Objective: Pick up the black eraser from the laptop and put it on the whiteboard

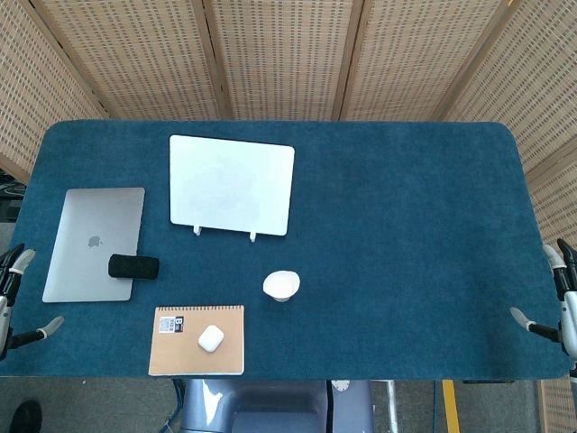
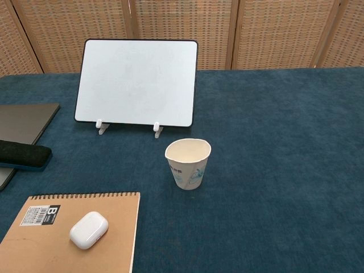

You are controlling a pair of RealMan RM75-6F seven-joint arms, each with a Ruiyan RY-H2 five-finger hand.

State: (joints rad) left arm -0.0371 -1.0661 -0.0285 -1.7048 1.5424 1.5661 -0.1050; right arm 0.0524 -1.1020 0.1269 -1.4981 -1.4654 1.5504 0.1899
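The black eraser (image 1: 133, 266) (image 2: 23, 154) lies on the near right corner of the closed silver laptop (image 1: 90, 225) (image 2: 23, 122), at the table's left. Right of the laptop and further back, the whiteboard (image 1: 232, 183) (image 2: 136, 82) leans on two small white feet. My left hand (image 1: 11, 302) shows at the left edge of the head view, off the table's near left corner, fingers apart and holding nothing, well left of the eraser. My right hand (image 1: 561, 307) is at the far right edge, also spread and empty. The chest view shows neither hand.
A white paper cup (image 1: 281, 285) (image 2: 187, 164) stands in front of the whiteboard. A brown spiral notebook (image 1: 180, 352) (image 2: 108, 239) lies near the front edge with a white earbud case (image 1: 211, 338) (image 2: 89, 230) on it. Blue felt (image 1: 406, 225) covers the table; woven screens stand behind.
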